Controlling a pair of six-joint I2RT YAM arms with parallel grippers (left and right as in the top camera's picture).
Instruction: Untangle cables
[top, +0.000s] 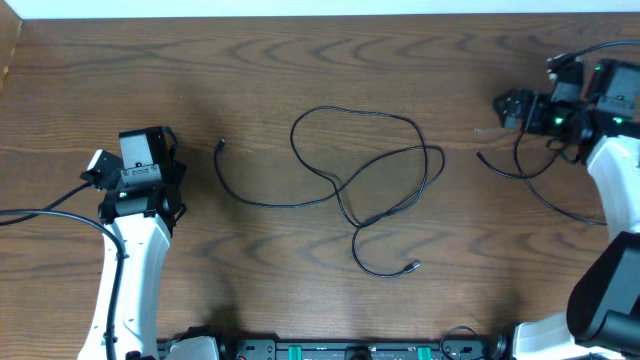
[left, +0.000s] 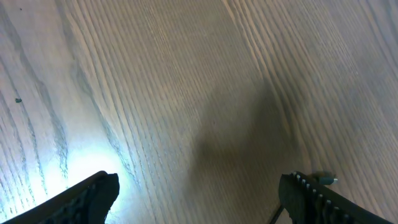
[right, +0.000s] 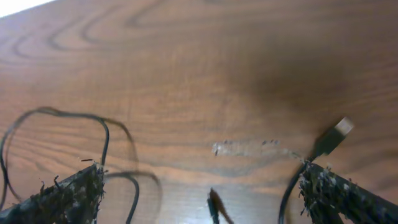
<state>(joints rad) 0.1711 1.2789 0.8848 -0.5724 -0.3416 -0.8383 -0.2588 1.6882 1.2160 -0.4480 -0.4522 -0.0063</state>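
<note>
Left fingers (left: 87, 196) spread wide, empty, right fingers (right: 68, 196) spread wide, thin black cable (top: 343, 188) in loose crossing loops

Warm brown on the table (top: 300, 70), with darker wavy grain; black along the looping cable (top: 340, 180) and the second cable (top: 540, 190); pale silver at its plug (right: 341, 127); white on the left arm (top: 135, 270) and right arm (top: 615, 170); black on the left fingers (left: 93, 194) and right fingers (right: 68, 199); green lights (top: 556, 122) at the right wrist.

Looped black cable (top: 344, 187) mid-table, second cable (top: 505, 170) far right
</note>
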